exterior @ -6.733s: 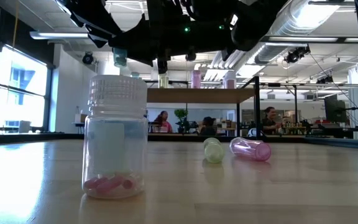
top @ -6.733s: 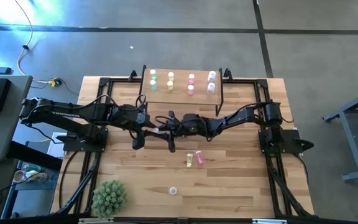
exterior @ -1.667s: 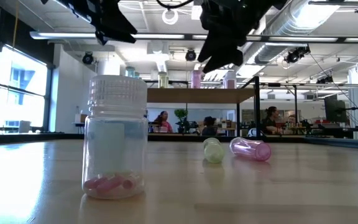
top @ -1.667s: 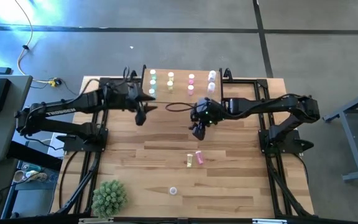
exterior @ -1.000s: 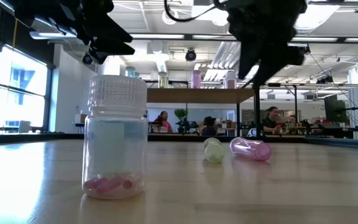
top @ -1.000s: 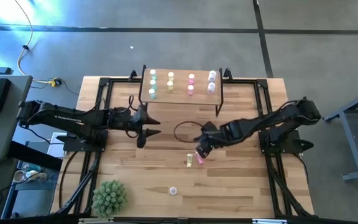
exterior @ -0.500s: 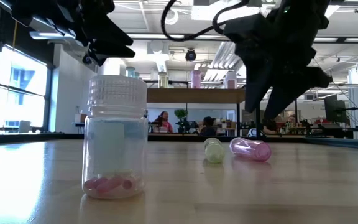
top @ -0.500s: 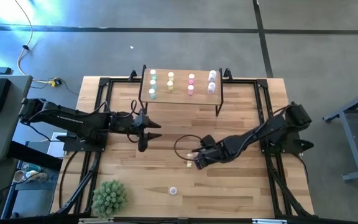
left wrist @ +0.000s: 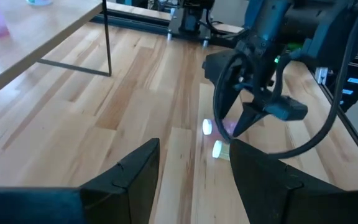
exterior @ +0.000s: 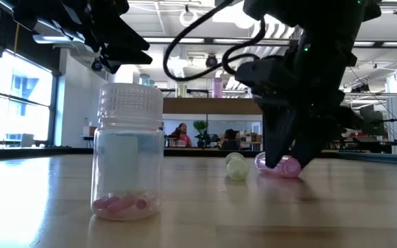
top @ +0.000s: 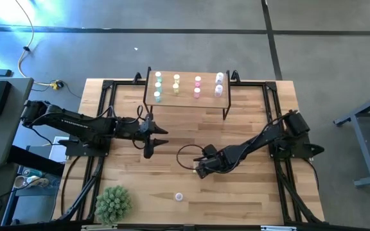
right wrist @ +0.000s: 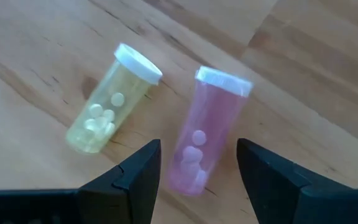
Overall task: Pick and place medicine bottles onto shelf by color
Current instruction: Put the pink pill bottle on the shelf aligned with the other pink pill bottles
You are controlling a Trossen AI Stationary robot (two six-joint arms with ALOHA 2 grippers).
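**Bright daylight, backlit arms, some soft focus**

From overhead I am seeing the floor [top: 18, 38] glaring pale blue at far left. In the low view, ceiling lights [exterior: 188, 12] and a window [exterior: 16, 96] are backlighting the arms into silhouettes. The close clear bottle [exterior: 127, 151] is looking sharp; the room behind is softening. In the right wrist view the pink bottle [right wrist: 207, 127] is looking slightly blurred.

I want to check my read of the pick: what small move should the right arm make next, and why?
Probably lower the right tool a little further and close it on the pink bottle. Its open fingers already straddle that bottle, which lies on its side on the table beside the yellow bottle, apart from it. The left tool waits open above the table.
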